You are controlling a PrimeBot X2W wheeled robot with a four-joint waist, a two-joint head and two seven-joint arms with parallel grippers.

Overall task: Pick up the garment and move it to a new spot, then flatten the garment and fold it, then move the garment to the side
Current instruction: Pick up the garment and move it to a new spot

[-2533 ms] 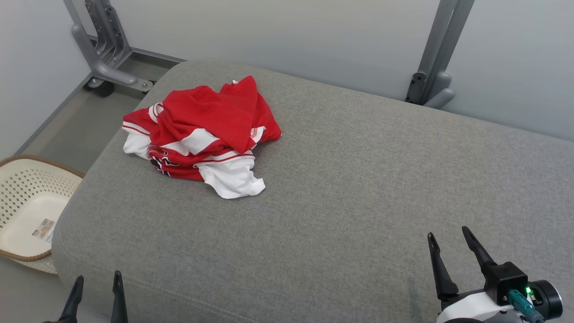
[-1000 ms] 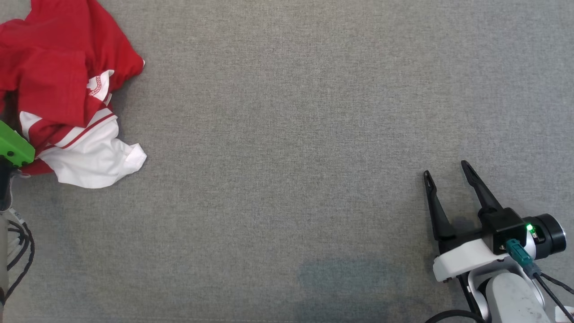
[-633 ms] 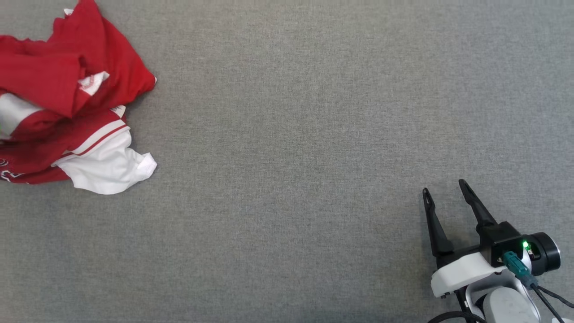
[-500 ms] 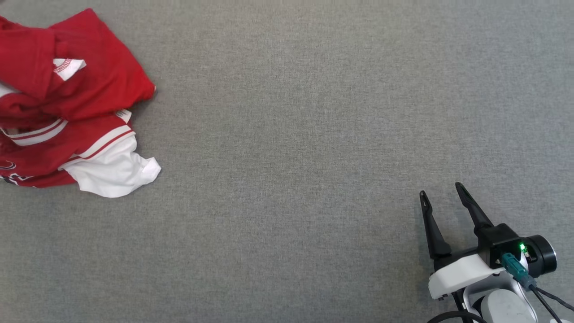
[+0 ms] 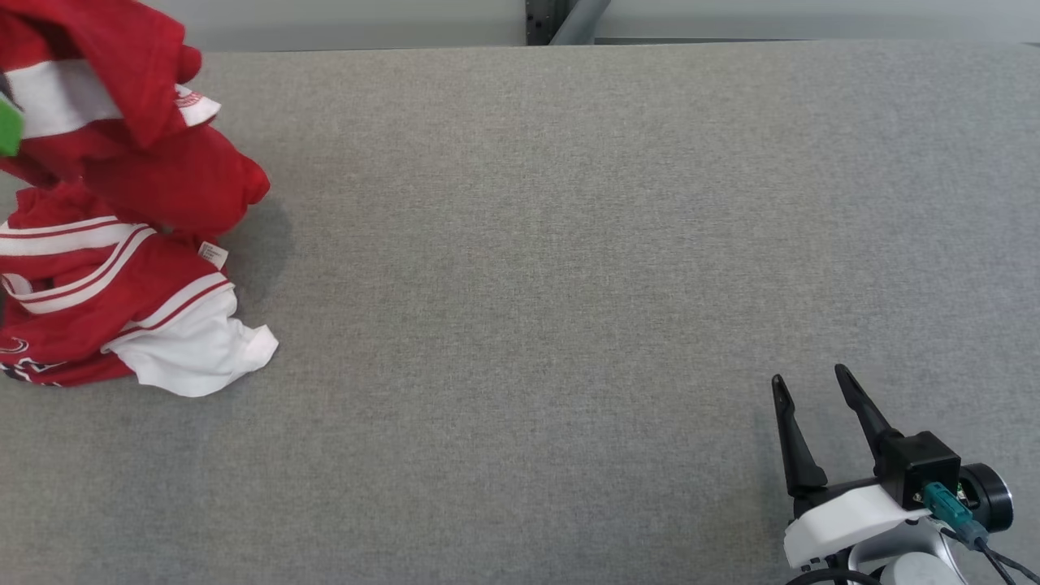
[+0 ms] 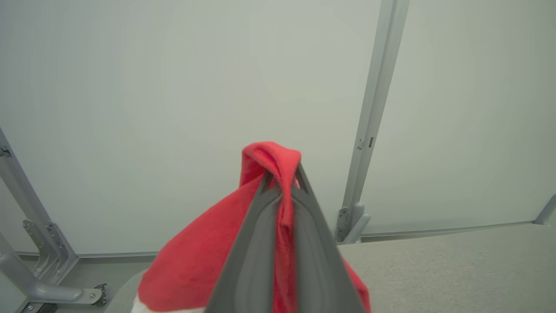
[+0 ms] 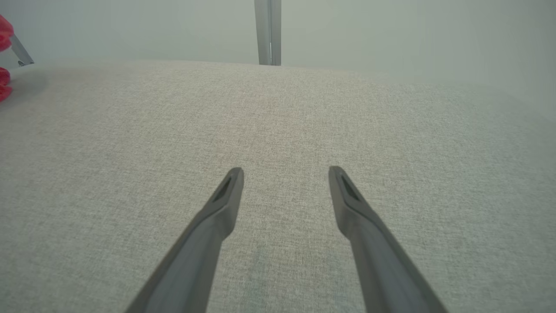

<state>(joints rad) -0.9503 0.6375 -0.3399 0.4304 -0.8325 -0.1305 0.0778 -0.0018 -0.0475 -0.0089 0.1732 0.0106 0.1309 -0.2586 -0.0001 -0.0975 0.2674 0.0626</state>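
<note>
In the head view, the red and white garment [image 5: 122, 268] sits at the far left of the grey bench [image 5: 569, 244]. Its upper part is pulled up into a bunch that throws a shadow on the padding, while a second garment, with the white sleeve end, rests on the surface. So two garments run up and down the left edge of this view, from the lifted bunch to the one at rest. The right tool [image 5: 810, 375] sits at the lower right, released and empty, well apart from the cloth, with bare bench between them.

In the left wrist view, the left tool [image 6: 282, 176] is clenched on a red fold that pokes out above its fingertips. The rest of the garment hangs below and behind them. Past it are a pale wall and a grey post [image 6: 373, 108].

The right wrist view shows the right tool's two fingers spread over bare padding, with a scrap of red at the far left edge.

The left arm is the nearer one and already has the cloth, and the free space lies to the robot's right of it, so the carry likely goes that way.

Half a second ago the garment lay lower and flatter. Its top is now raised. The head camera has also tilted up, bringing the bench's far edge into view.
</note>
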